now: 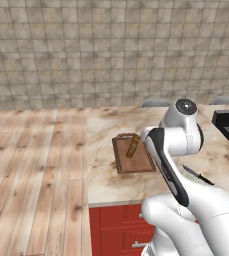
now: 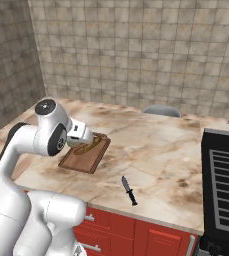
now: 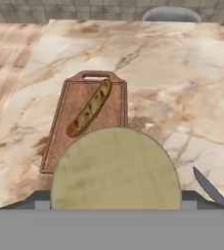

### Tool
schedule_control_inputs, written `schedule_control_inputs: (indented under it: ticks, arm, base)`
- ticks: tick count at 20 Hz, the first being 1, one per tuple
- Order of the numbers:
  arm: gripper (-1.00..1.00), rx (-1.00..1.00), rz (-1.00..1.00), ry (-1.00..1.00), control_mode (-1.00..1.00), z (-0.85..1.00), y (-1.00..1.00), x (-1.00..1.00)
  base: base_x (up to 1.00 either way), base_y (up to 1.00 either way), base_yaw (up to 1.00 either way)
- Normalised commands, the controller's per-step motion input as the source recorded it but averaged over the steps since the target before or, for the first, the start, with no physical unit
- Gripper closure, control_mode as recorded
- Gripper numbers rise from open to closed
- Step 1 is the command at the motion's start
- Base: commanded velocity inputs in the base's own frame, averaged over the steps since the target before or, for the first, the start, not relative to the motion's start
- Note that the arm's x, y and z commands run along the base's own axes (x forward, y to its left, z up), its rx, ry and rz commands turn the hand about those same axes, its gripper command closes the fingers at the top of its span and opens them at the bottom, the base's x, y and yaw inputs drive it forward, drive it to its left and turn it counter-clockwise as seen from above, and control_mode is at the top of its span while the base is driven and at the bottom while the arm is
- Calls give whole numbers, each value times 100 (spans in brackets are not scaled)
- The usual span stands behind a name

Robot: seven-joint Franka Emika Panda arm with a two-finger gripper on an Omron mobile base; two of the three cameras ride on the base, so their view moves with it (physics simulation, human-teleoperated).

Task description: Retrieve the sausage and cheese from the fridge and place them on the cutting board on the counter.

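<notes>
- The left base view looks from behind the arm, forward and down at the worktop (image 1: 106, 175); the cutting board (image 1: 126, 162) sits near centre.
- The right base view shares that board (image 2: 88, 159), at 8 o'clock.
- The hand view hangs close above the same board (image 3: 67, 122), at 9 o'clock.

A beige-grey square-tiled stone wall (image 1: 86, 50) stands far beyond the gripper (image 2: 88, 139) and turns a corner off to its left. Below the gripper spreads the beige-brown marbled stone counter (image 2: 161, 145), carried on a red cabinet base (image 1: 116, 230) with drawer fronts and pale bar handles. To the gripper's left the counter ends and a light wooden plank floor (image 1: 31, 165) runs to the wall. Past the counter's far edge rise two grey rounded chair backs (image 2: 161, 110). Well to the gripper's right sits a black grated cooktop (image 2: 226, 185). The light is even and soft.
</notes>
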Motion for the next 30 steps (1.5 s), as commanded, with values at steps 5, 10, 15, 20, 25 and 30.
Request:
schedule_control_inputs:
  ticks: [5, 10, 15, 20, 25, 30]
  arm:
    - [100, 2, 0, 13, -100, -50, 0, 23]
    - [100, 0, 0, 0, -100, -67, 0, 73]
    - [100, 0, 0, 7, -100, -52, 0, 68]
    - [100, 0, 0, 16, -100, -42, 1, 39]
    - [100, 0, 0, 12, -100, -24, 5, 23]
    - [100, 0, 0, 3, -100, -21, 0, 30]
  base:
    - [0, 0, 0]
    - [0, 0, 0]
    - [0, 0, 0]
    - [0, 0, 0]
    - [0, 0, 0]
    - [0, 0, 0]
